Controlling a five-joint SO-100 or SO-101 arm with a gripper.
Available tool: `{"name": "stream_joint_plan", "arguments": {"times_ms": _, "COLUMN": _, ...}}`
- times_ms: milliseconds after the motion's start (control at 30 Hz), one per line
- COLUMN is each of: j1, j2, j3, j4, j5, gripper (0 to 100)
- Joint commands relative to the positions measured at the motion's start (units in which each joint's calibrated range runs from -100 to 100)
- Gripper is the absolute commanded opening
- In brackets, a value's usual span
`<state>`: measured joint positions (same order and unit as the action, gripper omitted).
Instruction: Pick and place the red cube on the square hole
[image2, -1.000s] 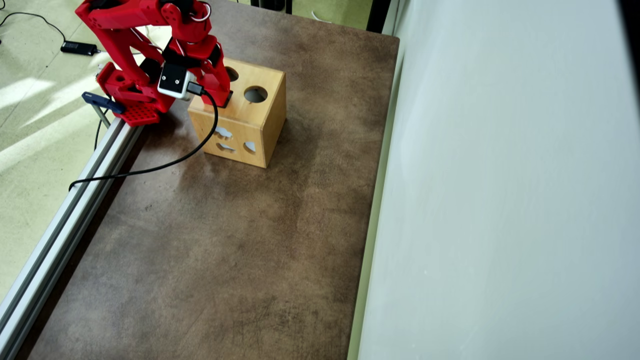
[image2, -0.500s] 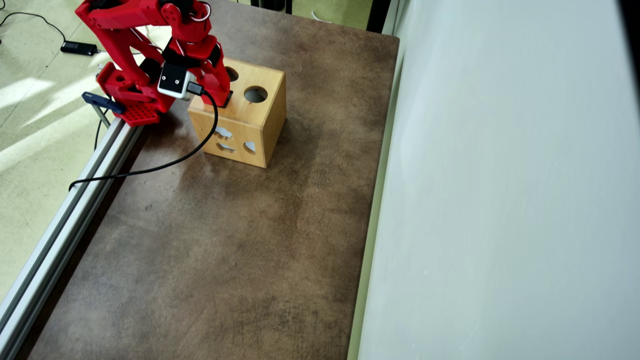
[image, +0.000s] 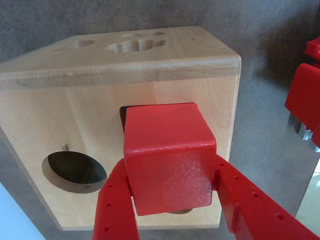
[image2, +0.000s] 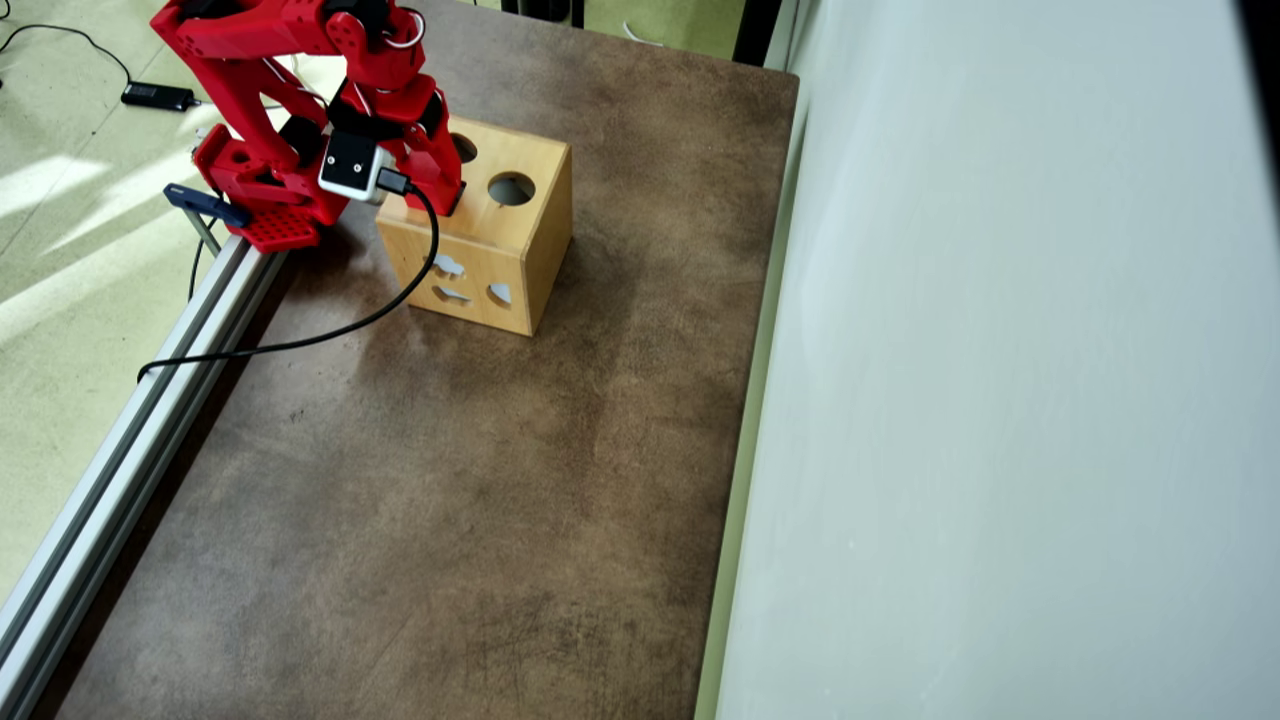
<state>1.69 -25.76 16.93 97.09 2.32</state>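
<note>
We have the red cube (image: 170, 157) pinched between the two fingers of the end effector (image: 172, 200), jaws closed on its side faces, cube held just over the top of the wooden box (image: 75, 115). The square hole (image: 122, 114) shows only as a dark sliver past the cube's upper-left edge in the wrist view, so the cube covers nearly all of it; we can't tell if it's already seated in the opening or only resting above it. Main risk as we see it: the cube looks offset toward the right of the hole and slightly rotated against its edges, and the fit seems tight, so a corner could catch on the rim and the cube sit cocked on top rather than drop. Releasing from there could let it tip toward the round hole (image: 74, 171) or slide off the box onto the surface (image2: 450, 480). Pushing down while misaligned could shove the box itself. In the overhead view the arm (image2: 300, 90) hides the cube, so alignment can't be cross-checked.
</note>
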Motion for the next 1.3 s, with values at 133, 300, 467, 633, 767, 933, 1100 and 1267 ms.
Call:
{"name": "stream_joint_plan", "arguments": {"times_ms": 133, "j1": 0.99, "j2": 0.58, "j3": -0.20, "j4": 0.41, "j5": 0.29, "gripper": 1}}
{"name": "stream_joint_plan", "arguments": {"times_ms": 300, "j1": 0.99, "j2": 0.58, "j3": -0.20, "j4": 0.41, "j5": 0.24, "gripper": 1}}
{"name": "stream_joint_plan", "arguments": {"times_ms": 467, "j1": 1.06, "j2": 0.41, "j3": -0.20, "j4": 0.49, "j5": 0.15, "gripper": 1}}
{"name": "stream_joint_plan", "arguments": {"times_ms": 633, "j1": 1.06, "j2": 0.50, "j3": -0.11, "j4": 0.49, "j5": 0.05, "gripper": 1}}
{"name": "stream_joint_plan", "arguments": {"times_ms": 767, "j1": 1.06, "j2": 0.58, "j3": -0.11, "j4": 0.49, "j5": 0.05, "gripper": 1}}
{"name": "stream_joint_plan", "arguments": {"times_ms": 933, "j1": 1.06, "j2": -0.18, "j3": -0.20, "j4": 0.49, "j5": 0.05, "gripper": 1}}
{"name": "stream_joint_plan", "arguments": {"times_ms": 1100, "j1": 1.06, "j2": -0.27, "j3": -0.20, "j4": 0.01, "j5": 0.05, "gripper": 1}}
{"name": "stream_joint_plan", "arguments": {"times_ms": 1267, "j1": 1.13, "j2": -0.27, "j3": -0.92, "j4": 0.09, "j5": 0.05, "gripper": 1}}
